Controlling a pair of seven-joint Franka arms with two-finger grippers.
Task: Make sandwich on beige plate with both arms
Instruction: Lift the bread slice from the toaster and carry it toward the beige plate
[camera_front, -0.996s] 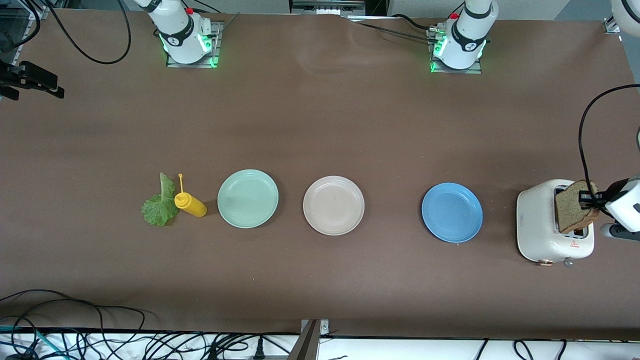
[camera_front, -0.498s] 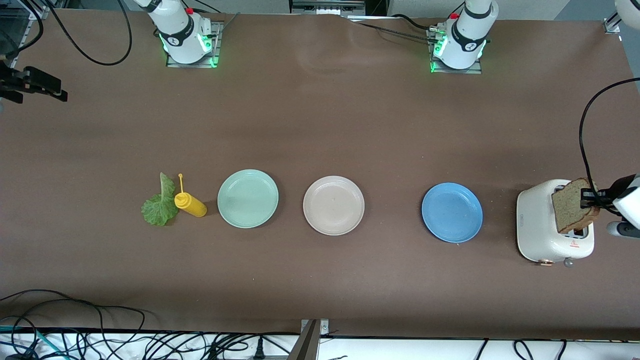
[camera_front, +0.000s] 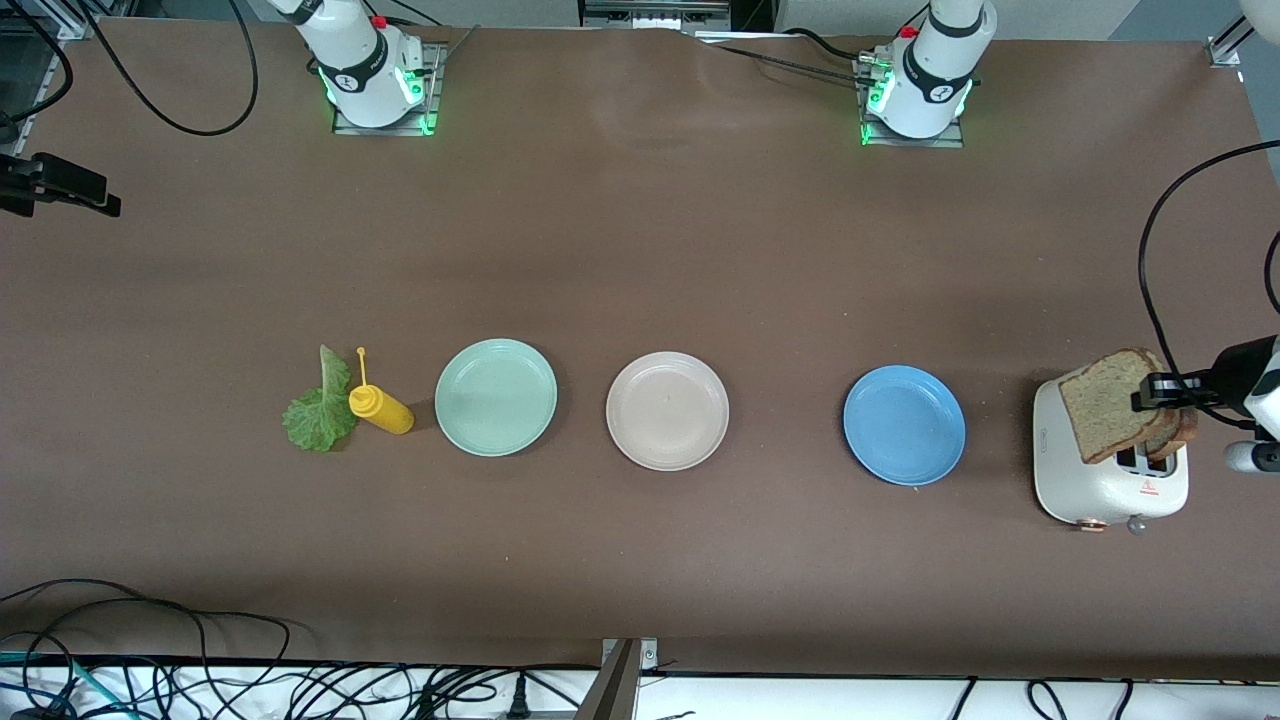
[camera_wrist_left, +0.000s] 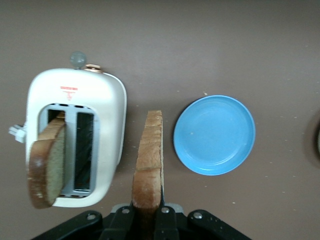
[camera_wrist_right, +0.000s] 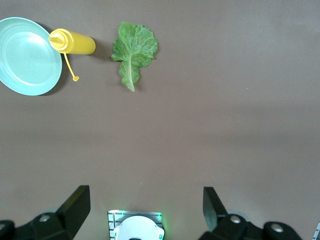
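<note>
A: What are the left jaws (camera_front: 1150, 391) doing?
B: Clamped on a bread slice (camera_front: 1105, 404), now lifted clear of the toaster (camera_front: 1085, 480) at the left arm's end of the desk (camera_front: 640, 250); a second earlier it sat lower in the slot. A second slice (camera_wrist_left: 44, 167) stands in the toaster.
A: And the right jaws (camera_wrist_right: 145, 205)?
B: Spread apart, high over the desk's right-arm end, and they have shifted a little.
A: The rest?
B: Brown desk. The beige plate (camera_front: 667, 410) lies empty mid-desk, between the mint plate (camera_front: 495, 397) and blue plate (camera_front: 904, 425). The lettuce leaf (camera_front: 318, 415) lies near the yellow bottle (camera_front: 382, 408). Cables (camera_front: 200, 670) along the camera-side edge.
</note>
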